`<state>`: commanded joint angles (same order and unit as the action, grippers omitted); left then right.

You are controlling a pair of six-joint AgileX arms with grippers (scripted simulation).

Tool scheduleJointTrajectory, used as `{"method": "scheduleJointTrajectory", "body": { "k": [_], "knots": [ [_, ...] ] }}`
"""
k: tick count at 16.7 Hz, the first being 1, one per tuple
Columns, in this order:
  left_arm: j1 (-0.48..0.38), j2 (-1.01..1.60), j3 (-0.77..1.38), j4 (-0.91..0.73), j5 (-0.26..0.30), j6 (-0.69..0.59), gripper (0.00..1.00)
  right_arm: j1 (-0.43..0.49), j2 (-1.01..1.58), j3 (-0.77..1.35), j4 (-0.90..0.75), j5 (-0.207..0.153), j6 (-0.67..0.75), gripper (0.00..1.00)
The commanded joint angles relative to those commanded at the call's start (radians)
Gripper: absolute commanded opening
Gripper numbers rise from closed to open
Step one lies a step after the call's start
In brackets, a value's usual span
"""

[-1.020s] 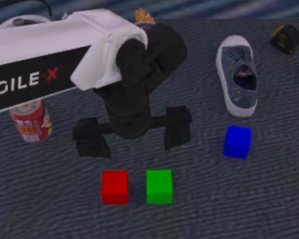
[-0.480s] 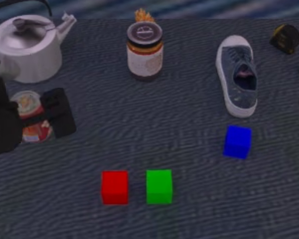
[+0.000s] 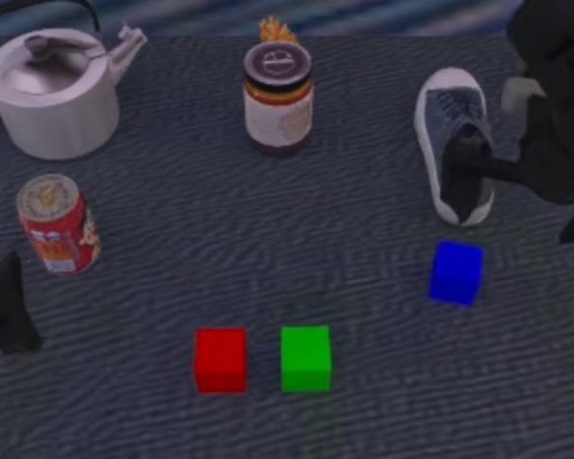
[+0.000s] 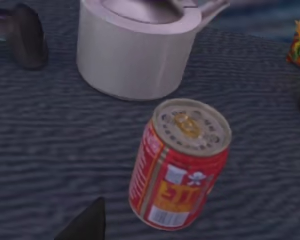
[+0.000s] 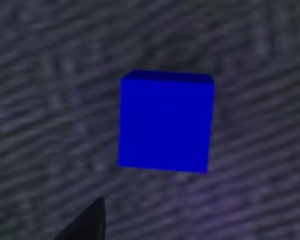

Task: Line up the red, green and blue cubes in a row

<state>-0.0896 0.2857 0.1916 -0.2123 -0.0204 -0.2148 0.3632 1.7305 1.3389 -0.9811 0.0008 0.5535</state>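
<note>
Two cubes sit side by side near the front of the table: the red cube on the left and the green cube just beside it, not touching. The blue cube sits apart, farther right and a bit farther back, just in front of the shoe.

None of the cubes has moved since a moment ago. The left gripper has pulled back to the left edge, off the red can. The right gripper has come in over the shoe, above the blue cube. I cannot tell how wide either gripper's jaws are, and neither holds anything.
</note>
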Motion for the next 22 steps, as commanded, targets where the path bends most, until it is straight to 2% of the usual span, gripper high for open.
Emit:
{"method": "scheduleJointTrajectory", "body": {
  "k": [6, 13, 22],
  "knots": [
    [0.103, -0.262, -0.179, 0.195, 0.019, 0.198, 1.00, 0.061, 0.281, 0.245, -0.152, 0.001, 0.096, 1.00],
    [0.110, -0.286, -0.192, 0.212, 0.020, 0.215, 1.00, 0.061, 0.300, 0.260, -0.158, 0.001, 0.102, 1.00],
    [0.110, -0.286, -0.192, 0.212, 0.020, 0.215, 1.00, 0.067, 0.397, 0.085, 0.115, 0.002, 0.106, 1.00]
  ]
}}
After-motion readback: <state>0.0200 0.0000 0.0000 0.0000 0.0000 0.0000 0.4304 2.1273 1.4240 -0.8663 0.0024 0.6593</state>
